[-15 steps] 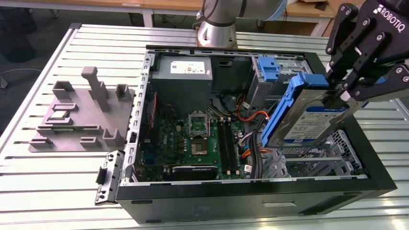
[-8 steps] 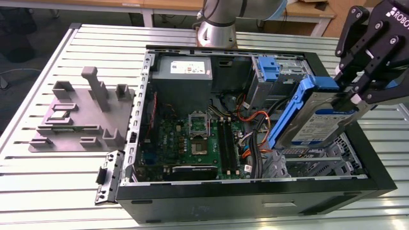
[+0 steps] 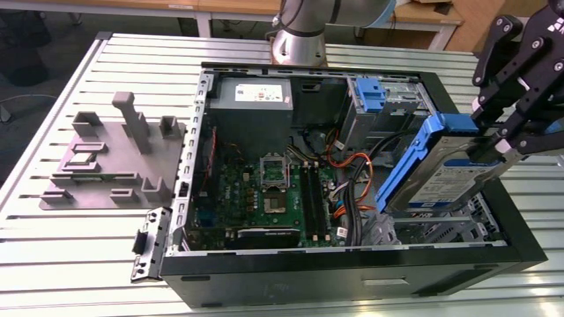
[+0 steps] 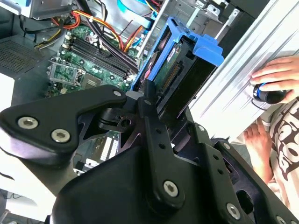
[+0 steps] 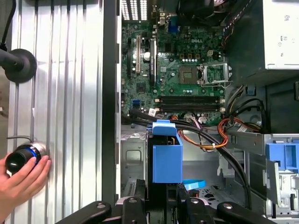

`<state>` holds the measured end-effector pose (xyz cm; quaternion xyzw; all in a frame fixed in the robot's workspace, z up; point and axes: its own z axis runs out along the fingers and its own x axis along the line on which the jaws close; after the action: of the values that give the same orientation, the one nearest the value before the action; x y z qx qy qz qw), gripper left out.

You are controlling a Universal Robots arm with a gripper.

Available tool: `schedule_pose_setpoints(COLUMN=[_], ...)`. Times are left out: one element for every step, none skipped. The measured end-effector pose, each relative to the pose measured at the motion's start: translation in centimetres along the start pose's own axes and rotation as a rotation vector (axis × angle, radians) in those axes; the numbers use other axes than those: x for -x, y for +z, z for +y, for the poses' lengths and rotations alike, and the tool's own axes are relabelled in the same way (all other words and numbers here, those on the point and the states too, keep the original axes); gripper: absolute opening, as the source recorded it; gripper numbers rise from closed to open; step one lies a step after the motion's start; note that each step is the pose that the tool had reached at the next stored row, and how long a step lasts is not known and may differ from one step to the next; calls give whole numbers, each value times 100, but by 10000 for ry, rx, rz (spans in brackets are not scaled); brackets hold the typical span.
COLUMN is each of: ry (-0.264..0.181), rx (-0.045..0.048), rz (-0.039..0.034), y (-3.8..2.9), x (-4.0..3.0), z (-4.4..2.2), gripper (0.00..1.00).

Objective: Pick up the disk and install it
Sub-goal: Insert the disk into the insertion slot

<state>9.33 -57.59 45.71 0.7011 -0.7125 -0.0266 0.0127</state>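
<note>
The disk (image 3: 445, 175) is a silver-grey drive with a white-and-blue label and a bright blue bracket along its edges. It hangs tilted on edge over the open computer case (image 3: 352, 274), above the drive bay at the exterior view's right. My black gripper (image 3: 489, 142) is shut on its upper end. In the second wrist view the disk (image 4: 175, 70) stands out past the gripper (image 4: 154, 100), connector end showing. In the first wrist view the blue bracket (image 5: 167, 156) rises from between the fingers (image 5: 180, 205), over the bay's metal floor.
Inside the case lie the green motherboard (image 3: 273, 188), the grey power supply (image 3: 255, 96), loose orange and black cables (image 3: 352, 165) and a blue drive cage (image 3: 370, 96). A grey fixture plate (image 3: 110, 158) lies beside the case. A person's hand (image 5: 23, 175) rests on a knob on the table.
</note>
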Motion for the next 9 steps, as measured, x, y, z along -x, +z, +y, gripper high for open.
schedule_pose_setpoints(ry=[0,0,0,0,0,0,0,0,0], rx=[0,0,0,0,0,0,0,0,0], rz=[1,0,-2,-2,-1,1,0,-1,0], y=[0,1,2,3,4,3,3,4,4], x=[-6,-8,-7,-7,-8,-7,-8,-8,-7], z=[-8,-18,-28,-38,-50,-60,-72,-87,-106], gripper=[35,35,35,35,35,35,35,35,35])
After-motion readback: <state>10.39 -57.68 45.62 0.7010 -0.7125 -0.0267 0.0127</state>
